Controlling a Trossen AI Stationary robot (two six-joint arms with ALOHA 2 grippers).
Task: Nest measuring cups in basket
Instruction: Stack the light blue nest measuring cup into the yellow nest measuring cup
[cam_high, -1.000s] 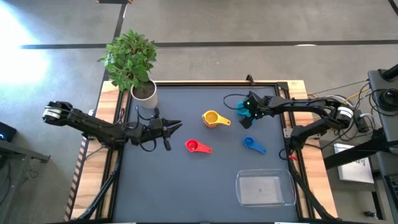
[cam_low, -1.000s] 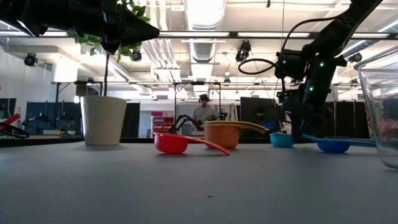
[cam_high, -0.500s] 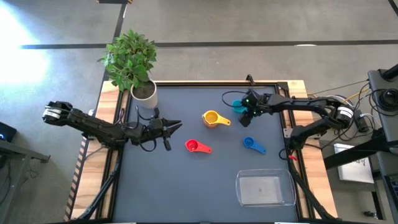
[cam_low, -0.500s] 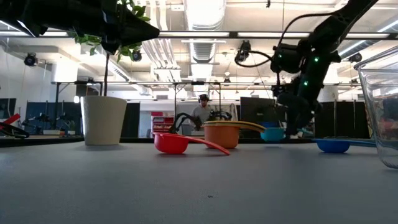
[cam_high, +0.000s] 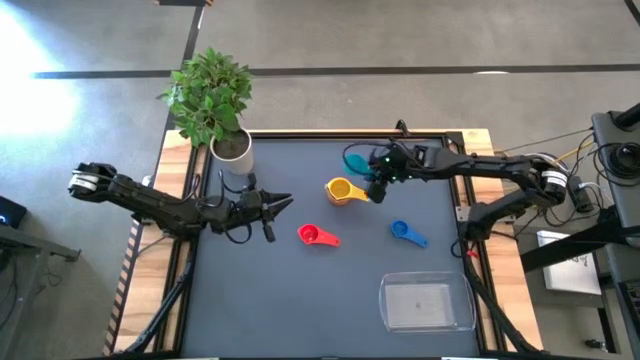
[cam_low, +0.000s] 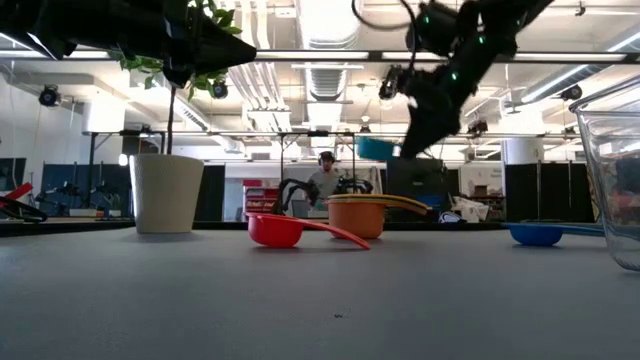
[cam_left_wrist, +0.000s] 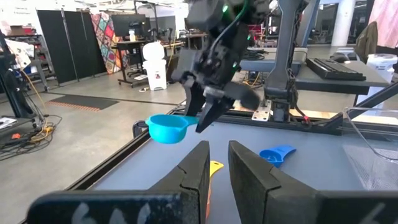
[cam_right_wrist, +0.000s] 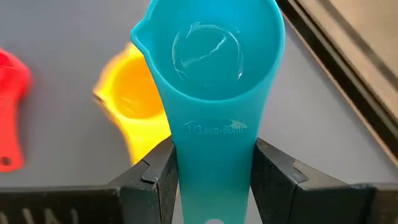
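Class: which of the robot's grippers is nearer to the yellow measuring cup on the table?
Right. The right gripper, shut on the teal cup, is raised just beside the yellow cup. The left gripper waits farther off, near the white plant pot.

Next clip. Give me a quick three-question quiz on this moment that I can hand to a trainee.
1. True or false: the right gripper is shut on the teal cup.
2. Which cup lies nearest the clear basket? A red cup B blue cup C yellow cup
3. Fill in: the left gripper waits near the white ____.

Key
1. True; it grips the handle, cup lifted off the table.
2. B
3. plant pot
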